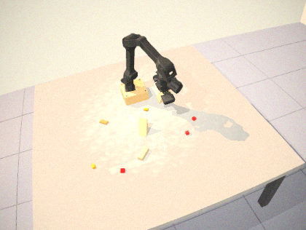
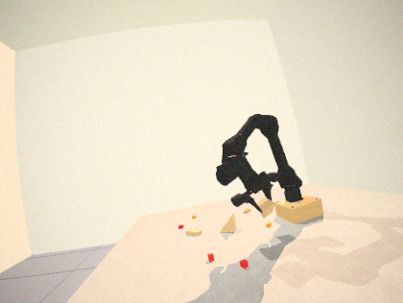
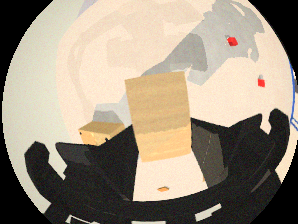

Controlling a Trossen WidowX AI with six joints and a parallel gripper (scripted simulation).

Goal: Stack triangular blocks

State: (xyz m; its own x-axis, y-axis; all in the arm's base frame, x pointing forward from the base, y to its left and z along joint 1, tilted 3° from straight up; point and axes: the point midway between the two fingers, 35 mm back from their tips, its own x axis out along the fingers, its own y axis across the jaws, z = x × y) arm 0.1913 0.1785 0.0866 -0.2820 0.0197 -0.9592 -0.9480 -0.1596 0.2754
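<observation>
One triangular block of pale wood stands on the table, in front of the arm's base. The exterior view shows its triangular end, with the sloped face on the left. My gripper is shut on the other triangular block, beside the base and apart from the standing block. The held block appears to be above the table; its lower edge is small in the top and exterior views. In the wrist view a broad rectangular face fills the space between the fingers. Its far side is hidden.
A wooden base carries the arm. A small pale wooden bar lies beyond the standing block. An orange piece, yellow pieces and red cubes lie around.
</observation>
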